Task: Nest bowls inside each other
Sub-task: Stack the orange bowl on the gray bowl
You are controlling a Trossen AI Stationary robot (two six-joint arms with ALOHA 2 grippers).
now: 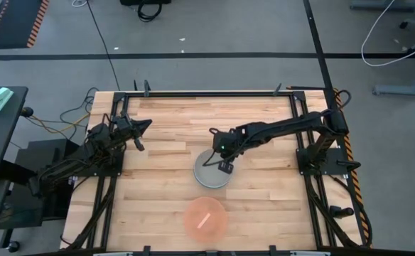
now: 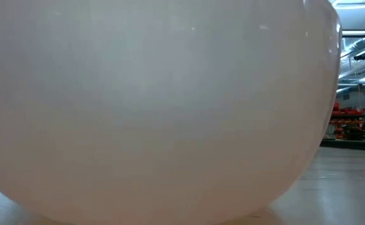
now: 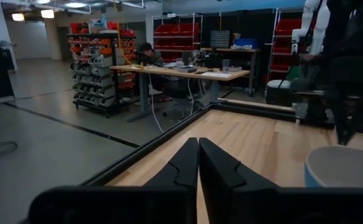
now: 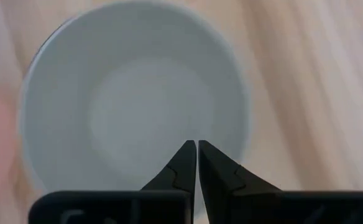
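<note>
Seen from above, a pale wooden table [image 1: 264,213] fills the middle of the frame. My right gripper [image 1: 222,158] sits near the centre of the picture, hanging over the upper edge of the grey bowl [image 1: 212,171], which stands upright on the boards. From my right wrist the grey bowl [image 4: 135,102] fills most of the frame, open and empty, and my two dark fingers [image 4: 183,165] are pressed together with nothing between them. The pink bowl [image 1: 206,217] stands apart, lower in the overhead frame near the bottom edge of the table; from table height its pink side [image 2: 157,106] blocks almost everything. I see no blue bowl anywhere on the table. My left gripper [image 1: 138,132] waits at the left side of the overhead frame, fingers [image 3: 184,165] also pressed together and holding nothing. I judge nesting is not yet done here: next I must spread my fingers, take one bowl by its rim and set it into the other.
</note>
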